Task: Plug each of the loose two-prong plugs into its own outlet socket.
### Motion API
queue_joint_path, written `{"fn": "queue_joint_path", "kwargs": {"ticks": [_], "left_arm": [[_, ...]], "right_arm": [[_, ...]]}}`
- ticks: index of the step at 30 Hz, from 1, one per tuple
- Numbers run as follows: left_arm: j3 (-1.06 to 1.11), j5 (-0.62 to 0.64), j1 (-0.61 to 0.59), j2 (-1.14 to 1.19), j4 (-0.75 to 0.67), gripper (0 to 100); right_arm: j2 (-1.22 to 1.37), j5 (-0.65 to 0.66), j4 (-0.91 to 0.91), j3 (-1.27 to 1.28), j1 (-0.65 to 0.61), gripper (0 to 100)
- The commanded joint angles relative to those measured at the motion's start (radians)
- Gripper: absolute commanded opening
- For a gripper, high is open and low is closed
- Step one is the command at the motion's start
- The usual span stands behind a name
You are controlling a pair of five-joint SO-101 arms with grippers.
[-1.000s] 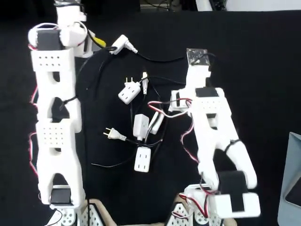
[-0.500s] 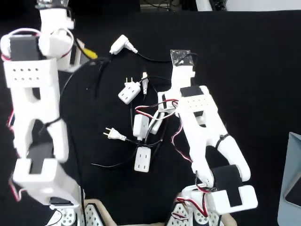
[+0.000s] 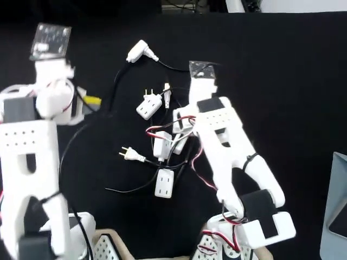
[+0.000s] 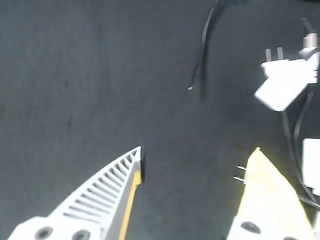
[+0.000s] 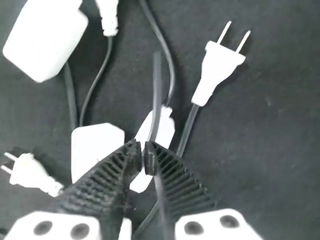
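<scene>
Several white plugs and outlet blocks lie tangled in black cables mid-table. In the high view a two-prong plug (image 3: 132, 155) lies beside an outlet socket (image 3: 164, 183), and a pronged adaptor (image 3: 148, 105) sits farther back. My right gripper (image 5: 145, 152) is shut on a black cable (image 5: 157, 85), just over a white plug body (image 5: 162, 131). Close by are a two-prong plug (image 5: 220, 65) and an outlet block (image 5: 95, 150). My left gripper (image 4: 199, 150) hangs open over bare cloth, with the pronged adaptor (image 4: 285, 82) off to one side. In the high view it (image 3: 87, 103) is left of the cluster.
A white angled plug (image 3: 140, 51) with its cable lies at the back. Another adaptor (image 5: 47, 35) and a small plug (image 5: 27, 170) sit near my right gripper. A grey bin (image 3: 336, 216) stands at the right edge. Black cloth (image 3: 293, 81) covers the table.
The left arm has swung back and to the left, away from the rear of the table. The right arm has shifted left, bringing its gripper onto the cable cluster.
</scene>
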Motion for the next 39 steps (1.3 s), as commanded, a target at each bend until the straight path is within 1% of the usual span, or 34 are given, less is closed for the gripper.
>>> {"fn": "queue_joint_path", "kwargs": {"ticks": [1,5,10,18,20,23,26,29,33,39], "left_arm": [[0.278,-0.005,-0.068,-0.166,-0.161,33],[0.45,-0.005,-0.148,-0.239,-0.252,33],[0.608,-0.005,-0.208,-0.258,-0.368,33],[0.848,-0.002,-0.205,-0.264,-0.549,33],[0.889,-0.002,-0.205,-0.264,-0.589,33],[0.932,-0.002,-0.205,-0.264,-0.612,33],[0.958,-0.002,-0.205,-0.262,-0.618,33],[0.974,-0.002,-0.205,-0.261,-0.618,33],[0.975,-0.002,-0.211,-0.256,-0.618,33],[0.977,-0.002,-0.208,-0.256,-0.618,32]], "right_arm": [[-0.012,-0.032,0.029,-0.053,-0.052,1.5],[-0.012,-0.037,0.046,-0.053,-0.091,1.5],[-0.012,-0.035,0.041,-0.059,-0.084,1.5],[-0.012,-0.029,0.049,-0.099,-0.098,1.9],[-0.01,-0.009,0.049,-0.116,-0.135,1.9],[-0.004,0.063,0.049,-0.119,-0.209,2.1],[-0.004,0.081,0.055,-0.117,-0.238,6.4],[-0.004,0.084,0.066,-0.119,-0.19,8.6],[-0.004,0.078,0.052,-0.124,-0.054,8.6],[-0.002,0.077,-0.087,-0.076,0.077,8.6]]}}
